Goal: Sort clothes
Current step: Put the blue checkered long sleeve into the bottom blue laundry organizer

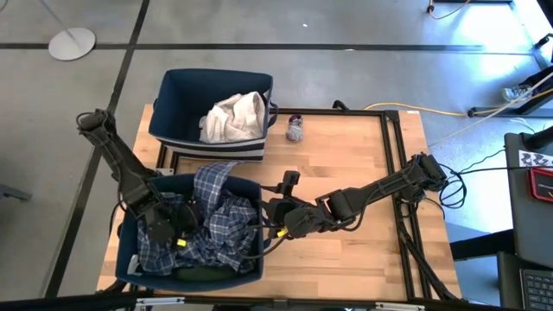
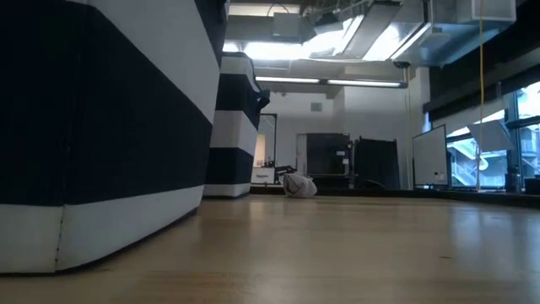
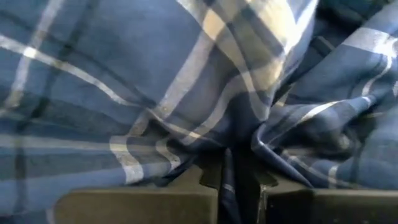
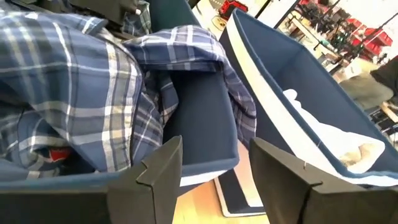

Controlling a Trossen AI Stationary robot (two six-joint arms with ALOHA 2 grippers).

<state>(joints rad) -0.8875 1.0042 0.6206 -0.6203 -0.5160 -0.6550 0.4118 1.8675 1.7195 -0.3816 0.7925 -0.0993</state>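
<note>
A blue plaid garment [image 1: 220,216] fills the near navy bin [image 1: 128,250]; in the right wrist view the plaid cloth [image 4: 74,93] drapes over the bin's wall [image 4: 199,118]. A dark green piece [image 1: 203,275] shows at that bin's near edge. My left gripper [image 1: 168,226] is down inside the bin, shut on the plaid [image 3: 155,74]. My right gripper [image 1: 275,216] hovers open beside the bin's right rim, nothing between its fingers [image 4: 214,162]. White clothes [image 1: 233,117] lie in the far bin [image 1: 173,86]. A small grey sock [image 1: 295,130] lies on the table at its right. My left gripper pinches a fold of the plaid garment [image 3: 236,155] between its two fingers, slanting down into the near bin from the left. The cloth bunches up around the fingers and lies slack on the rest of the pile.
The two striped navy bins stand close together on the table's left half, near bin [image 2: 101,127] and far bin [image 2: 236,127]. The sock [image 2: 299,186] sits near the far edge. Bare wood [image 1: 363,199] spreads over the right half under my right arm.
</note>
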